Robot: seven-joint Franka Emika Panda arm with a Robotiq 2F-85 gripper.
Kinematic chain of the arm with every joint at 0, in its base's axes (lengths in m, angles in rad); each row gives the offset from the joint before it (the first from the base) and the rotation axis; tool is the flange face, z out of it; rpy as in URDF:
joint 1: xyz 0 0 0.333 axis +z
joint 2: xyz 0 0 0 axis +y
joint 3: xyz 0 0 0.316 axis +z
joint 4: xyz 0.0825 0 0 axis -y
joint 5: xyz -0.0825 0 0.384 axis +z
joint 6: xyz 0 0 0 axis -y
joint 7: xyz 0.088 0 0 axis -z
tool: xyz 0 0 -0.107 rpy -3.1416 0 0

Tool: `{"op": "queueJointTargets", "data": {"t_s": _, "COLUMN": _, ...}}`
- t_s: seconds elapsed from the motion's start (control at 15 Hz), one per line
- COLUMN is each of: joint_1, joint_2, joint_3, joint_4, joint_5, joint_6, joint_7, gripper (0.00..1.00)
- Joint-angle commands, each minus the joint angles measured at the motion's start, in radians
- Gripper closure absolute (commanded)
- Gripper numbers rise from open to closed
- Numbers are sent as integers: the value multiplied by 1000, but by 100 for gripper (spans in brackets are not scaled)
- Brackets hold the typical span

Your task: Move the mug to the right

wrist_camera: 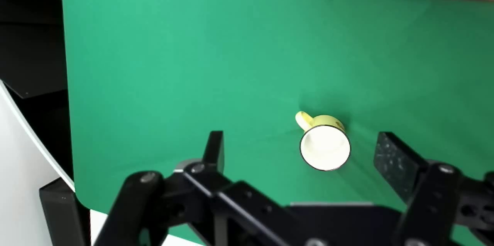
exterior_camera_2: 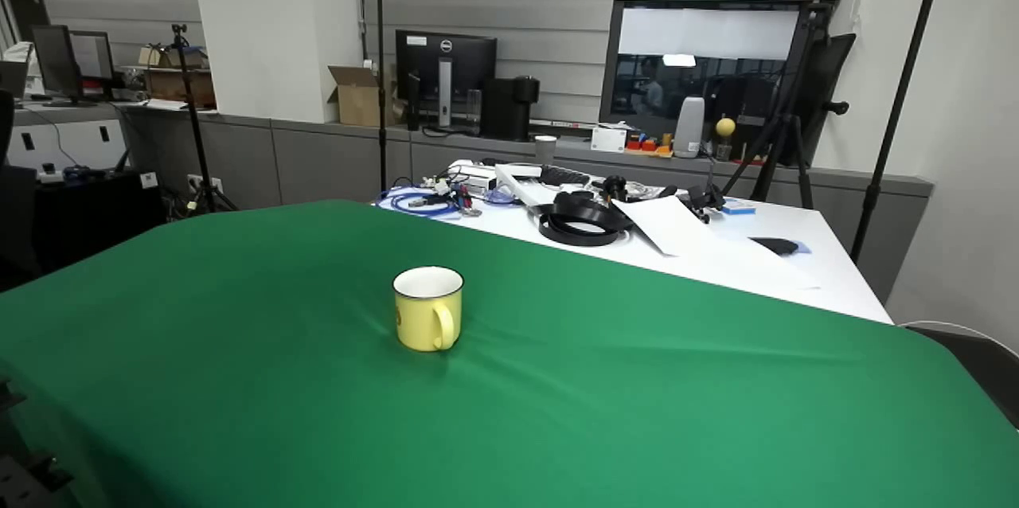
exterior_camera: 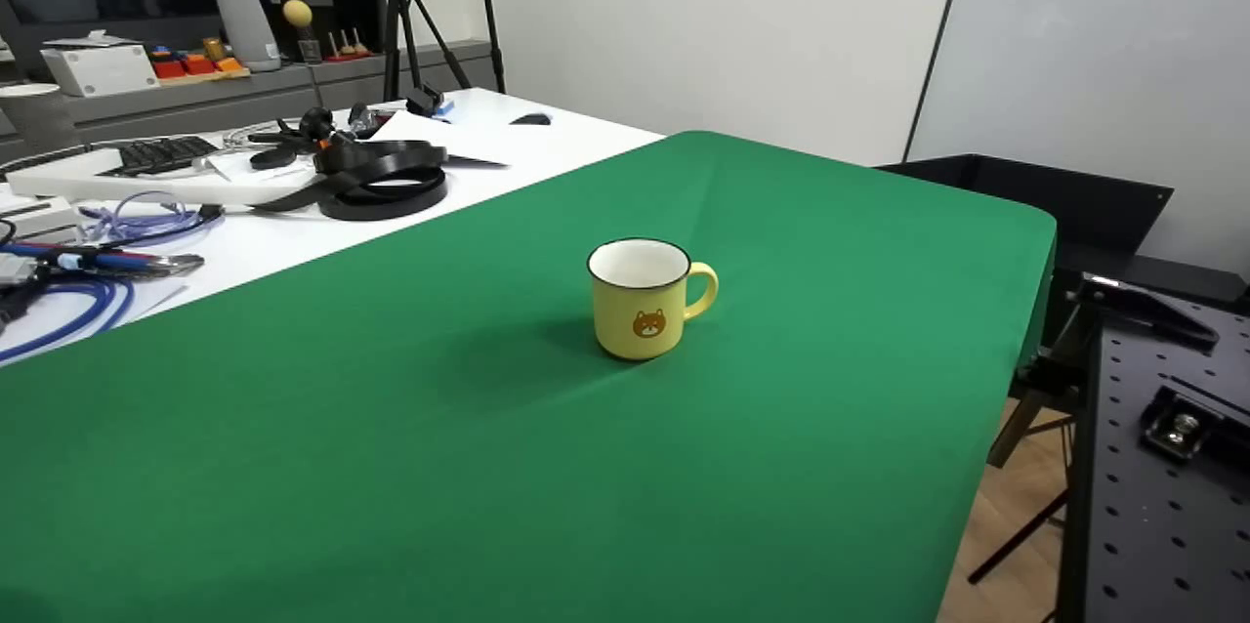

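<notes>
The small yellow mug stands upright on the green table [exterior_camera: 391, 467], and it shows in an exterior view [exterior_camera: 622, 320] and in an exterior view [exterior_camera_2: 415, 321]. It has a pale interior, a dark rim, a loop handle and a small brown bear mark. In the wrist view the mug [wrist_camera: 325, 147] is seen from above, its handle toward the upper left. My gripper [wrist_camera: 301, 135] is open, its two black fingers wide apart. The mug appears between the fingers, closer to the right finger, with nothing touching it. The gripper is out of view in both exterior views.
A white table [exterior_camera: 547, 149] adjoins the green one, with black tape rolls [exterior_camera: 386, 184], cables [exterior_camera: 68, 311] and tools. A black perforated platform [exterior_camera: 1152, 506] lies beyond the green table's edge. A tripod [exterior_camera: 405, 27] stands at the back.
</notes>
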Motion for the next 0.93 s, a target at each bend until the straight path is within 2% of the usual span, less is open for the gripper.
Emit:
{"op": "queueJointTargets", "data": {"t_s": 0.0, "joint_1": 7, "joint_2": 74, "joint_3": -20, "joint_4": 14, "joint_5": -45, "joint_6": 106, "joint_7": 38, "gripper": 0}}
{"op": "queueJointTargets", "data": {"t_s": 0.2, "joint_1": -7, "joint_2": 199, "joint_3": -45, "joint_4": 17, "joint_5": -85, "joint_6": 322, "joint_7": 29, "gripper": 0}}
{"op": "queueJointTargets", "data": {"t_s": 0.4, "joint_1": -26, "joint_2": 358, "joint_3": -58, "joint_4": 34, "joint_5": -118, "joint_6": 482, "joint_7": 36, "gripper": 0}}
{"op": "queueJointTargets", "data": {"t_s": 0.67, "joint_1": -25, "joint_2": 534, "joint_3": -65, "joint_4": 42, "joint_5": -147, "joint_6": 588, "joint_7": 32, "gripper": 0}}
{"op": "queueJointTargets", "data": {"t_s": 0.73, "joint_1": -24, "joint_2": 546, "joint_3": -64, "joint_4": 34, "joint_5": -168, "joint_6": 592, "joint_7": 48, "gripper": 0}}
{"op": "queueJointTargets", "data": {"t_s": 0.8, "joint_1": -18, "joint_2": 500, "joint_3": -75, "joint_4": 5, "joint_5": -130, "joint_6": 590, "joint_7": 7, "gripper": 0}}
{"op": "queueJointTargets", "data": {"t_s": 0.87, "joint_1": -16, "joint_2": 530, "joint_3": -76, "joint_4": 7, "joint_5": -141, "joint_6": 602, "joint_7": 13, "gripper": 0}}
